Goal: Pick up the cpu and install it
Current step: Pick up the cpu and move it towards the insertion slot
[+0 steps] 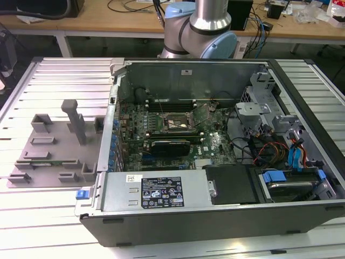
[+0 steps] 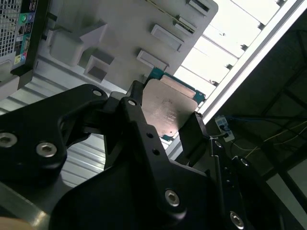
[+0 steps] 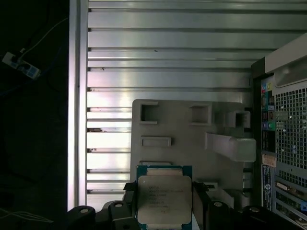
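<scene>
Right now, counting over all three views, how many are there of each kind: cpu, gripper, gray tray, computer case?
cpu: 1, clamped in the gripper
gripper: 1
gray tray: 1
computer case: 1, lying open
Total: 4

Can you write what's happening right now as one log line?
gripper: shut on cpu | cpu: held above gray fixture plate, beside computer case | install: not done
</scene>
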Action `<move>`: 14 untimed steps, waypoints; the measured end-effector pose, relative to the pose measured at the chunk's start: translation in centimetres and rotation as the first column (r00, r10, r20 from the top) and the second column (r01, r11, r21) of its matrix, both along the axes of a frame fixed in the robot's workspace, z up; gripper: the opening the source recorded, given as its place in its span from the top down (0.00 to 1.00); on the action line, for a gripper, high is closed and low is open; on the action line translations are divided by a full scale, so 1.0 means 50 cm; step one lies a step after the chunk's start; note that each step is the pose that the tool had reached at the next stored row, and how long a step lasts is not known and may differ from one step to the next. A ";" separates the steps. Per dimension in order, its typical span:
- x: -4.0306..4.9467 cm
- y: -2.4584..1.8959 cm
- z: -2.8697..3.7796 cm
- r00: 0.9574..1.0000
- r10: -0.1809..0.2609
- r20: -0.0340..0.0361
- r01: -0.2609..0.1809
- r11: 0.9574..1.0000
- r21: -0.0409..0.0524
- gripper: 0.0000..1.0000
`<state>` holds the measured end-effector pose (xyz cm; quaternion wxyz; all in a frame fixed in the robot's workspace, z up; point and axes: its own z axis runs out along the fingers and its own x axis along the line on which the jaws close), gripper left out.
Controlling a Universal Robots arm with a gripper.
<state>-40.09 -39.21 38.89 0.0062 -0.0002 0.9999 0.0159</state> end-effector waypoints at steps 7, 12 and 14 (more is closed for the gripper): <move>0.000 0.0000 0.012 1.000 0.000 0.000 0.000 1.000 0.000 0.45; 0.004 0.0001 0.012 1.000 0.000 0.000 0.000 1.000 0.000 0.45; 0.007 0.0000 0.012 1.000 0.000 0.000 0.000 1.000 0.000 0.45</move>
